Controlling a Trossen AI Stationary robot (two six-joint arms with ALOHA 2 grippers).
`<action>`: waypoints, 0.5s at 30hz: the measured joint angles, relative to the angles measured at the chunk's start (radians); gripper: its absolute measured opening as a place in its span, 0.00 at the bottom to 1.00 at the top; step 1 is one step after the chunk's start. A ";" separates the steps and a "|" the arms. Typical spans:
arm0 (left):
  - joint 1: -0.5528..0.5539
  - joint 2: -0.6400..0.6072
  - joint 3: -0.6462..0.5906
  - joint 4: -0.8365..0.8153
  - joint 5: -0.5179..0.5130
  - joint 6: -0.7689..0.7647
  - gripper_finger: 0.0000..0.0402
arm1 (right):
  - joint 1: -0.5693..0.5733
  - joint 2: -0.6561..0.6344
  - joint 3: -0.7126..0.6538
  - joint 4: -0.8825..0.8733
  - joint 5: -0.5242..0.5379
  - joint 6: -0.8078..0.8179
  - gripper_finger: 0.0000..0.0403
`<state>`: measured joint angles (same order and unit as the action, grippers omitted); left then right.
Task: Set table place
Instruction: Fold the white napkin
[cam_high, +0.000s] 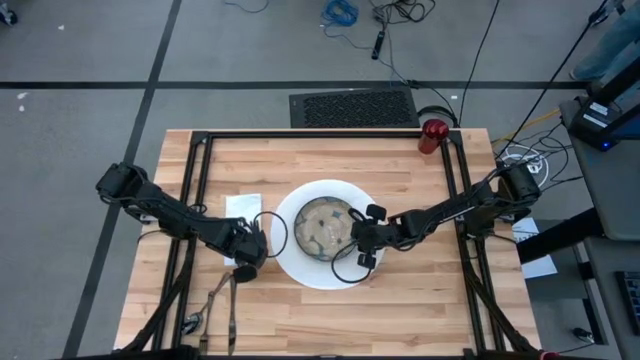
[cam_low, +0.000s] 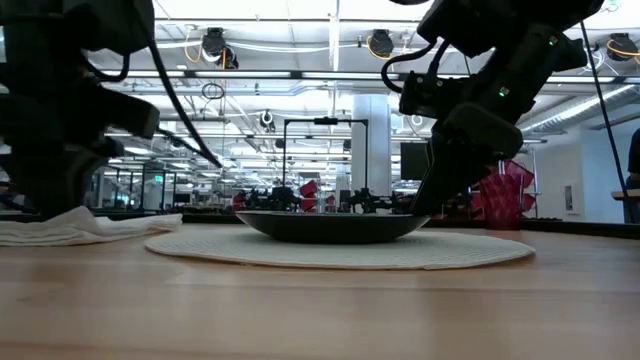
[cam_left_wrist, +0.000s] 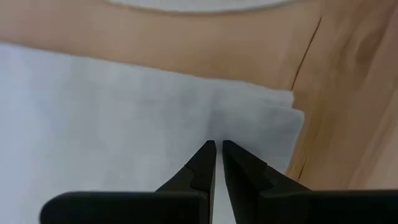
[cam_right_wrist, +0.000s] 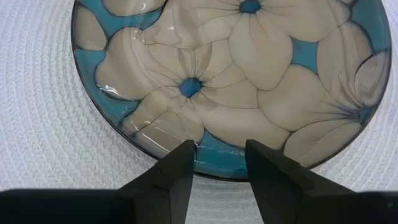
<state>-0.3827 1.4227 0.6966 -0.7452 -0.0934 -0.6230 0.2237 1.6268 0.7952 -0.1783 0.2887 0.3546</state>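
A pale butcher-block table (cam_high: 400, 300) in a black frame carries one place setting, with one big round white placemat (cam_high: 300, 268) near its middle and one bowl (cam_high: 322, 228) sitting on the placemat. The right wrist view best shows the bowl's pattern: beige petals on blue with a dark rim, while the placemat beneath shows a woven, ribbed texture. From table height the bowl reads merely as a low dark dish. One white napkin (cam_high: 243, 206) lies flat just left of the placemat; the left wrist view shows it as a smooth pale cloth with the placemat's edge beyond. One small red cup (cam_high: 433, 133) stands at the far right edge of the table, well apart from the placemat. Dark cutlery (cam_high: 222, 300) lies toward the near left edge; how many pieces cannot be told. The left gripper (cam_left_wrist: 216, 148) sits low over the napkin, its fingers pressed together. The right gripper (cam_right_wrist: 219, 148) is at the bowl's right-hand rim, fingers apart, both over it; whether they pinch the rim cannot be told.
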 joint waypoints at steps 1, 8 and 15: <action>0.000 0.000 -0.006 0.008 0.012 -0.002 0.04 | 0.000 0.000 0.000 0.000 0.000 0.000 0.33; 0.000 0.000 -0.014 0.011 0.033 -0.018 0.04 | 0.000 -0.005 0.000 -0.004 -0.007 0.000 0.33; -0.014 0.000 -0.014 -0.022 0.078 0.027 0.04 | 0.001 -0.015 0.000 -0.011 -0.010 0.000 0.33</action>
<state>-0.3965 1.4227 0.6830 -0.7673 -0.0152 -0.5960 0.2244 1.6117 0.7952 -0.1889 0.2789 0.3546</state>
